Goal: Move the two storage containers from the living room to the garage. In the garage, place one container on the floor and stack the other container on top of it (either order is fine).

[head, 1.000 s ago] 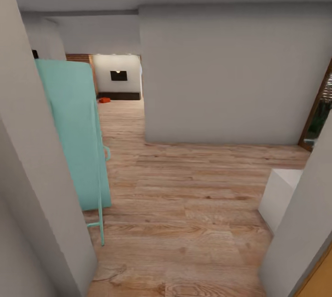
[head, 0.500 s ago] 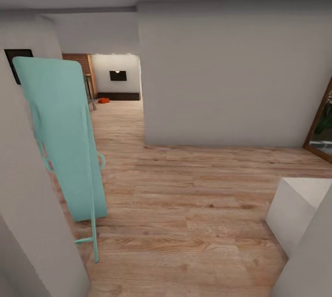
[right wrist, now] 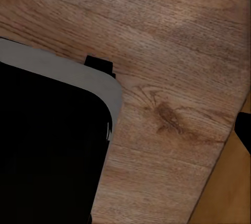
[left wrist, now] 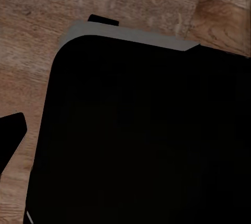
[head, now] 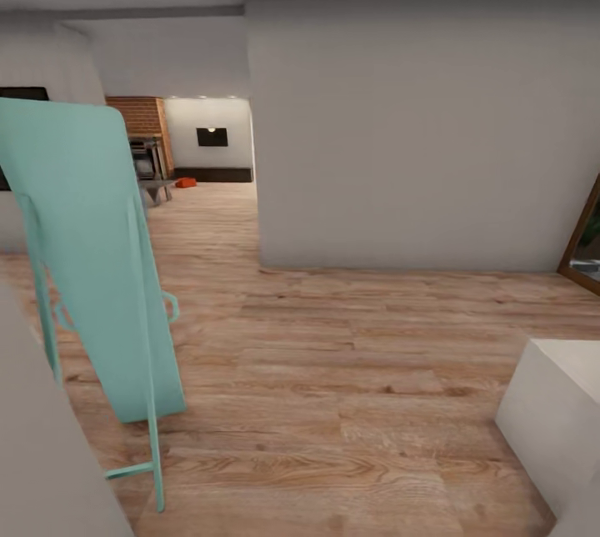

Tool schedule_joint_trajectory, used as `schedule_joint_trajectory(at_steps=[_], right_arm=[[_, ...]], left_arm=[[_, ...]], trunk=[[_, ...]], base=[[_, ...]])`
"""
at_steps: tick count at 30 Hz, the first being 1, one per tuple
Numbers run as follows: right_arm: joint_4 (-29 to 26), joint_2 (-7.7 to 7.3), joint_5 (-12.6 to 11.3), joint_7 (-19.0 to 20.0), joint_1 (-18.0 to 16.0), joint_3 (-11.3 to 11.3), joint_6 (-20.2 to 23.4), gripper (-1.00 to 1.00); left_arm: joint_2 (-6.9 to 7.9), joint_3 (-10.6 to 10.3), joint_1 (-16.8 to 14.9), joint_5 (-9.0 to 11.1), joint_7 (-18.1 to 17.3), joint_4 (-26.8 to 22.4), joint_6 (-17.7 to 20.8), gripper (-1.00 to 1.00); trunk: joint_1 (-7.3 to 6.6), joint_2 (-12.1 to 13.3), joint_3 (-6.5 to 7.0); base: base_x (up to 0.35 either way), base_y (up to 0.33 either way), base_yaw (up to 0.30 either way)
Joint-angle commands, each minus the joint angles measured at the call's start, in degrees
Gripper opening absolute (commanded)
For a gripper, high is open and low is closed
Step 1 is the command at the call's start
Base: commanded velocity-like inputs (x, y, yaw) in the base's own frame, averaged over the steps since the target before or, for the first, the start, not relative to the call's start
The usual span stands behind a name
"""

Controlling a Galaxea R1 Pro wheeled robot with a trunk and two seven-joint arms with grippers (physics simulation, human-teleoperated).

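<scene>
1. The head view looks along a hallway with a light wood-plank floor (head: 333,370) and a big pale grey wall block (head: 417,137) at about 1 o'clock.
2. At 9 o'clock a mint-green folded ironing board (head: 92,262) stands tilted on thin green legs, just beside a grey wall edge at 7 o'clock.
3. A white box-shaped block (head: 554,408) sits on the planks at 4 o'clock, and a wood-framed opening (head: 583,237) shows at 3 o'clock.
4. Far away at 11 o'clock the passage opens into the living room (head: 208,145), with a brick fireplace (head: 143,132) and a small dark square on its white back wall.
5. One orange-red storage container (head: 186,183) lies there on the planks, near the dark baseboard, well apart from the robot.
6. Both wrist views show a black body with a grey rounded edge (left wrist: 130,36) above brown planks; whether the fingers of either arm are spread or pressed together, I cannot tell.
</scene>
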Motion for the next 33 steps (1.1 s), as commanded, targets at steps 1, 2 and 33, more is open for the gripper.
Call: schedule_joint_trajectory(at_steps=[1,2,33], right_arm=[[0.2,0.02,0.3,-0.2,-0.1,0.2,-0.3,1.00],[0.2,-0.01,0.3,-0.2,-0.1,0.2,-0.4,1.00],[0.2,0.14,0.3,-0.2,-0.1,0.2,-0.3,1.00]], left_arm=[[-0.02,0.1,0.0,0.2,0.0,0.0,-0.1,1.00],[-0.02,0.1,0.0,0.2,0.0,0.0,-0.1,1.00],[-0.02,0.1,0.0,0.2,0.0,0.0,0.1,1.00]], trunk=[[0.03,0.0,-0.05],[0.03,0.0,-0.05],[0.03,0.0,-0.05]], base=[[0.325,0.000,0.000],[0.325,0.000,0.000],[0.325,0.000,0.000]])
